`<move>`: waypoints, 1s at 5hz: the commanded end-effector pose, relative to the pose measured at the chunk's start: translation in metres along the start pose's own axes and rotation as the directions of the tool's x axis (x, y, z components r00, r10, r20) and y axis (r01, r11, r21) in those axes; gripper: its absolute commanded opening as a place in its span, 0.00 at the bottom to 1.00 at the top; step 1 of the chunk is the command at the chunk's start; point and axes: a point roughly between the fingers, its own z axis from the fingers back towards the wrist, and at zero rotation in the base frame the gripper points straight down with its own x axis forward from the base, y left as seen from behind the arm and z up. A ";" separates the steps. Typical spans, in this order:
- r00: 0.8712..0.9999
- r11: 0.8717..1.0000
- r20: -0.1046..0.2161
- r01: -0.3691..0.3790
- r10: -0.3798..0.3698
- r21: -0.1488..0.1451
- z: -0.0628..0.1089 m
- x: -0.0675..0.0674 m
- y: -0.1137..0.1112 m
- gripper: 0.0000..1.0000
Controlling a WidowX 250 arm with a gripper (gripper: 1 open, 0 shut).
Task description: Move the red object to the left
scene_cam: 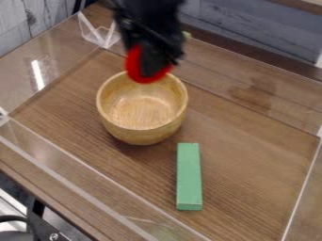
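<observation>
The red object (pixel 142 66), small and rounded, hangs in the air between the fingers of my gripper (pixel 151 69), which is shut on it. In the camera view the gripper is blurred and sits over the far rim of the wooden bowl (pixel 138 132), pointing steeply down. The dark arm reaches in from the top edge. A bit of green top on the red object shows just to the upper right of the fingers.
A long flat green block (pixel 189 176) lies on the wooden table in front of and to the right of the bowl. A clear plastic stand (pixel 96 33) sits at the back left. Transparent walls (pixel 51 151) border the table on the left and front.
</observation>
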 end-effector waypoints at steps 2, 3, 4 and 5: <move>0.982 0.980 0.009 -0.188 0.187 0.064 0.013 -0.003 0.041 0.00; 0.974 0.971 0.005 -0.227 0.228 0.075 0.012 -0.004 0.050 0.00; 0.974 0.971 0.005 -0.227 0.227 0.074 0.019 -0.011 0.046 0.00; 0.974 0.972 0.003 -0.225 0.226 0.071 0.025 -0.020 0.040 0.00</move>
